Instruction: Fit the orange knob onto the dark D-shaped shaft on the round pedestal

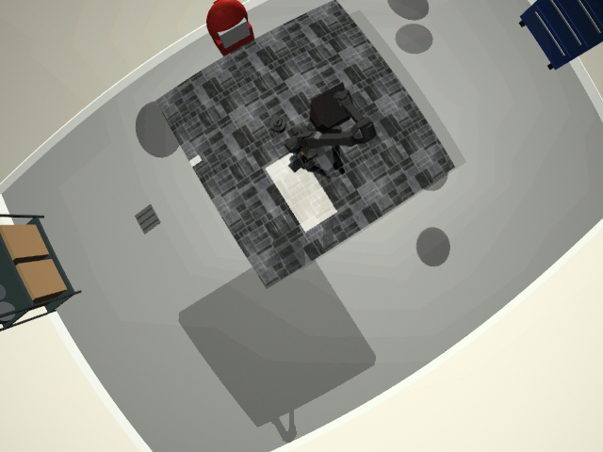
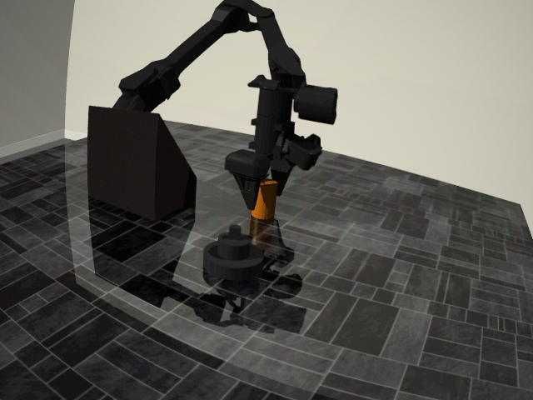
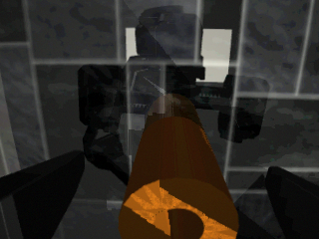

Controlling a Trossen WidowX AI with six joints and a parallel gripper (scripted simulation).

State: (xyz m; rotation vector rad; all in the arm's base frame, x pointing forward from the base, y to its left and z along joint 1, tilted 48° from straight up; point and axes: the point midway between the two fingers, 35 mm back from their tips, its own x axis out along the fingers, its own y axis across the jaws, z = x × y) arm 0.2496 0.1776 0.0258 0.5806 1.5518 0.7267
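The orange knob (image 1: 303,150) (image 2: 267,202) (image 3: 174,149) stands upright on the dark tiled table, its holed end up. My gripper (image 2: 265,201) (image 3: 175,167) is open and points down, with its fingertips on either side of the knob's upper part. In the wrist view there is a gap between each finger and the knob, and the knob's lower rim area is cut by shadow. The round dark pedestal (image 1: 278,125) (image 2: 232,268) stands close by, with the short dark shaft (image 2: 234,230) upright at its centre. The shaft's flat side cannot be made out.
The arm's dark block-shaped base (image 1: 328,110) (image 2: 122,163) stands behind the pedestal, to the left in the exterior view. The glossy tiled table top (image 1: 234,194) (image 2: 430,275) shows reflections of the arm and knob. A bright patch of reflected light (image 1: 304,194) lies on it.
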